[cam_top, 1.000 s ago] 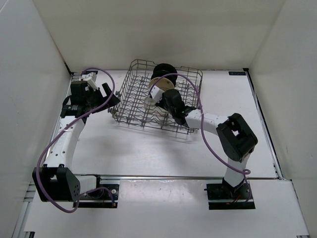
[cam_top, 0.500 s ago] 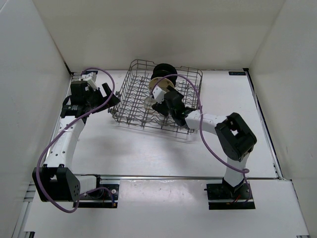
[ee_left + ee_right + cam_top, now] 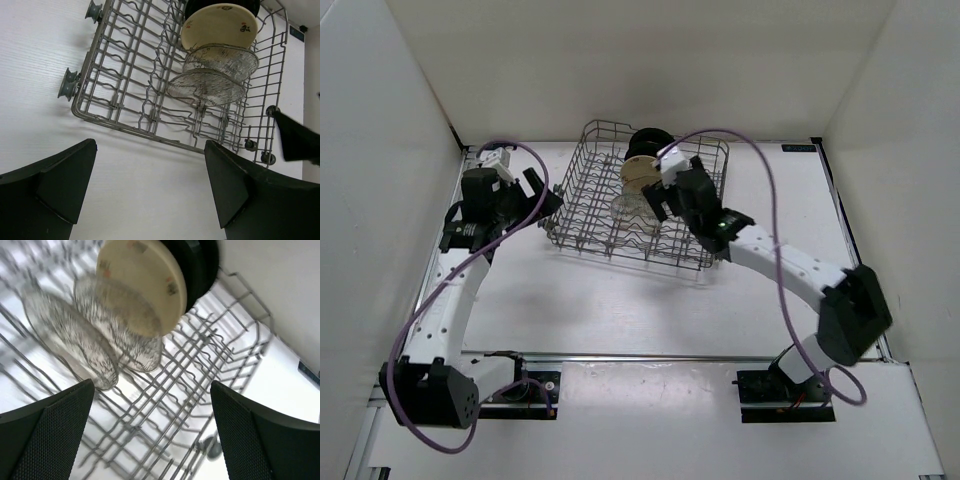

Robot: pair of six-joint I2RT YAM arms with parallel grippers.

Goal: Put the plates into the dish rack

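The large rectangular grey metal wire dish rack (image 3: 135, 75) stands on the white table (image 3: 620, 310). On edge among its tines, in one row from the far rim toward the middle, it holds black round plates (image 3: 197, 265), a cream-tan spotted plate (image 3: 142, 282) and two clear translucent plates (image 3: 120, 325). The left gripper (image 3: 150, 165) hovers over the table just off the rack's left side, and the right gripper (image 3: 150, 410) hangs above the rack beside the plate row, each with fingers spread and grasping nothing.
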